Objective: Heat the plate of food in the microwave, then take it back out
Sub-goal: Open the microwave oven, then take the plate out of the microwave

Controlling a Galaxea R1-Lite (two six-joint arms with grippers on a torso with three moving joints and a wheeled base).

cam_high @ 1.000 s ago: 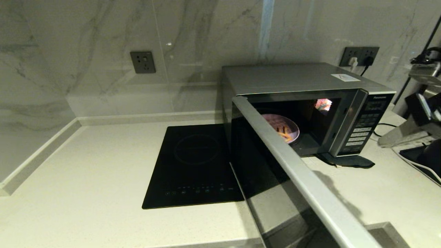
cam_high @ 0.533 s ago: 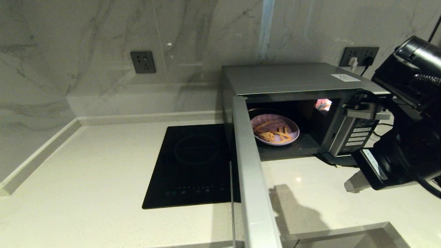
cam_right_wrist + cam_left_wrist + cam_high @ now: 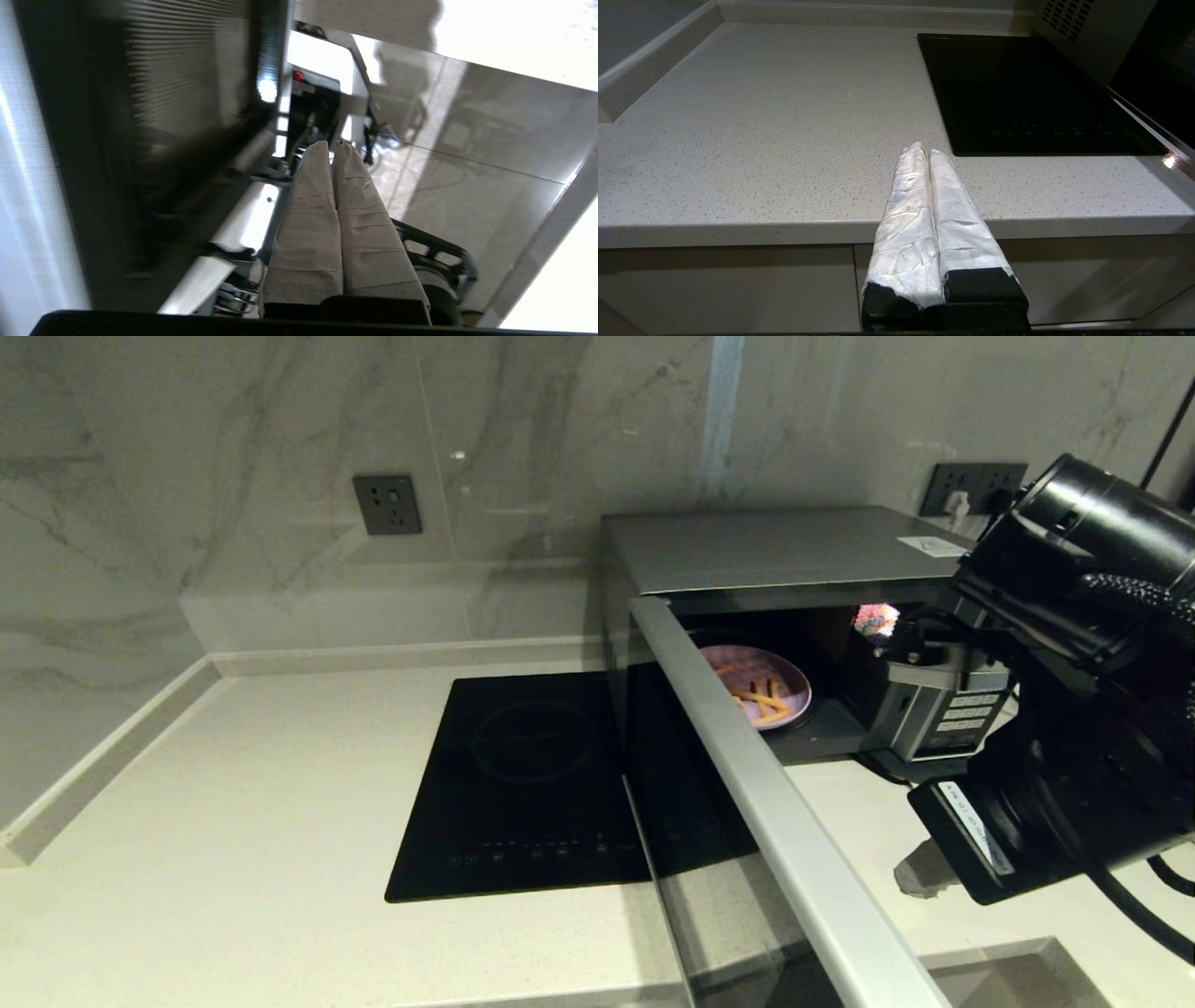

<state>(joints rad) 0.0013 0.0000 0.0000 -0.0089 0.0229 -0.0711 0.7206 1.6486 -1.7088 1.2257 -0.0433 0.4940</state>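
plate of food (image 3: 761, 686) sits inside the microwave (image 3: 794, 555), door (image 3: 747, 784) half open | right gripper (image 3: 329, 144) pressed together, empty, beside the door | left gripper (image 3: 923, 151) together, parked | risk: your push glances off and the door swings back partly shut

Microwave (image 3: 775, 549): silver casing, dark glass door, black button panel.
Plate of food (image 3: 782, 683): lilac-purple plate, golden-orange fries.
Hob (image 3: 523, 784): flat glossy black.
Countertop (image 3: 233, 821): pale cream, finely speckled.
Wall (image 3: 280, 448): grey-veined marble pattern.
Right gripper (image 3: 332, 145): fingers wrapped in whitish tape.
Left gripper (image 3: 924, 151): same whitish tape, black base.
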